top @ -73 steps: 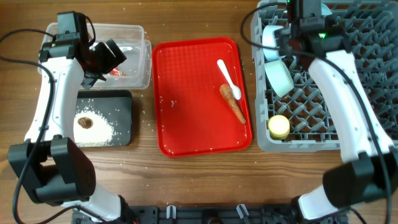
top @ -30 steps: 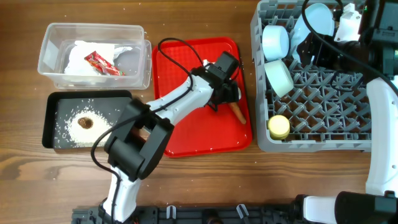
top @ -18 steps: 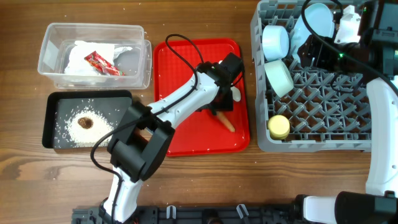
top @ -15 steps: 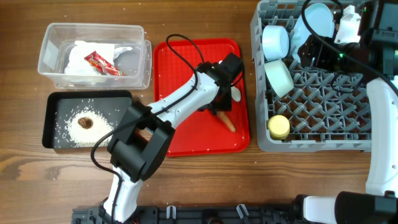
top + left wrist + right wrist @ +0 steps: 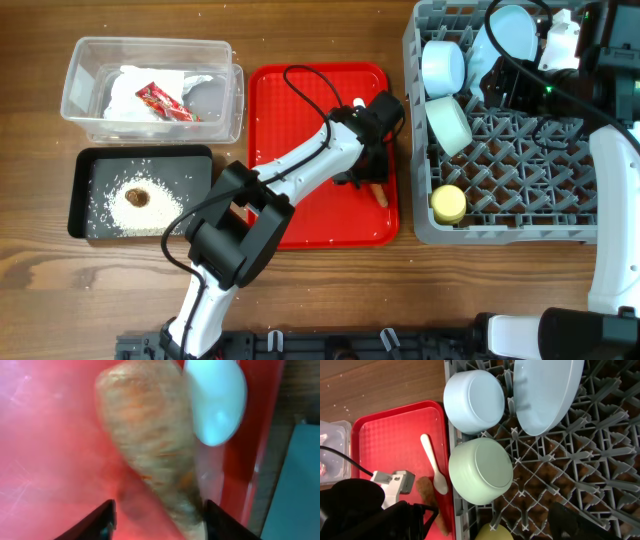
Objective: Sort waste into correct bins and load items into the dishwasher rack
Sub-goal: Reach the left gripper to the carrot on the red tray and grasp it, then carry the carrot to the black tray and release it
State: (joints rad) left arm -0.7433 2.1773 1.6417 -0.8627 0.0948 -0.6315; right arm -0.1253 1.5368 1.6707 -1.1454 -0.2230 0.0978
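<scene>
Fingers of the left gripper stand released, one tip on either side of the long orange-brown stick. Its lower end lies between them on the red serving tray, and nothing is gripped yet. The bowl of the white plastic spoon lies just beside the stick's upper end; whether the two touch I cannot tell.

As I judge it, the step in hand is picking up the last loose piece of waste. The next move calls for closing squarely across the stick without catching the spoon, then lifting and carrying it leftward to the bins.

Beyond the tray's right edge, the dishwasher rack sits on the counter. It already holds the light-blue plate, the two bowls and the yellow cup. The right gripper hangs over the rack with its fingers spread wide and holds nothing.

Farthest off, at the left, the clear tub contains the crumpled napkin and the red wrapper. The black tray just below it carries the rice grains and the brown lump. Since the stick is food, it most likely belongs in the black tray. That leaves the spoon to go into the rack.
</scene>
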